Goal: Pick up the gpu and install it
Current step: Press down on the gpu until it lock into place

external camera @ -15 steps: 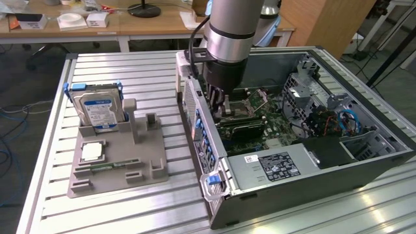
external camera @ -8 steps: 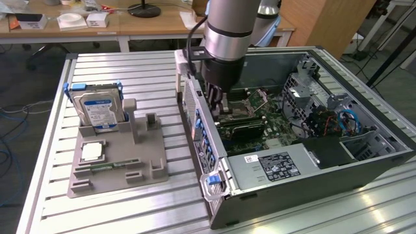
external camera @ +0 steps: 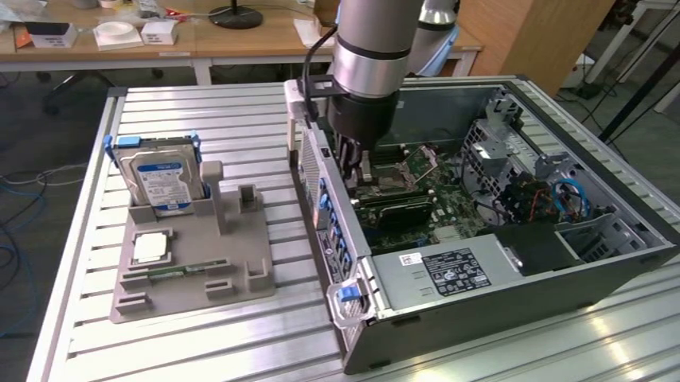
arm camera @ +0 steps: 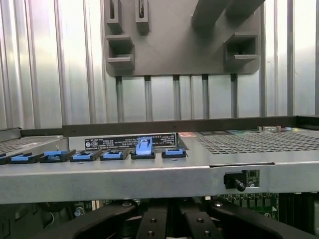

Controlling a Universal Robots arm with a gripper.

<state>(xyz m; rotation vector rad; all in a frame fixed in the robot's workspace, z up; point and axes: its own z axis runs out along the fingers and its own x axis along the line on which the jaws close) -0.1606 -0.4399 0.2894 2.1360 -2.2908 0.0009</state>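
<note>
Down inside the open computer case [external camera: 595, 263], low over the motherboard [external camera: 425, 163], a dark flat slab with a green top edge is what you should take for the gpu [external camera: 402, 213], though the angle makes that a judgement and not a certainty. It seems to stand on edge on the board. Its long axis runs from the rear wall with the blue latches [external camera: 330, 231] toward the power supply side, roughly across the exterior view from left to right. Your gripper [external camera: 359, 171] hangs straight down from the arm just behind it, near the rear-wall end of that slab. The fingers are drawn together, as the wrist view also shows at the gripper [arm camera: 172, 224], with no clear gap between the dark fingers [arm camera: 152, 221]. You cannot tell whether they pinch the card's upper edge or merely sit close to it. What matters for you is that the card lies just toward the camera side of the tips, parallel to the row of slots. Out on the table [external camera: 244, 119], the grey holder [external camera: 191, 278] keeps the hard drive [external camera: 159, 179], and the uprights beside it carry no card.
</note>
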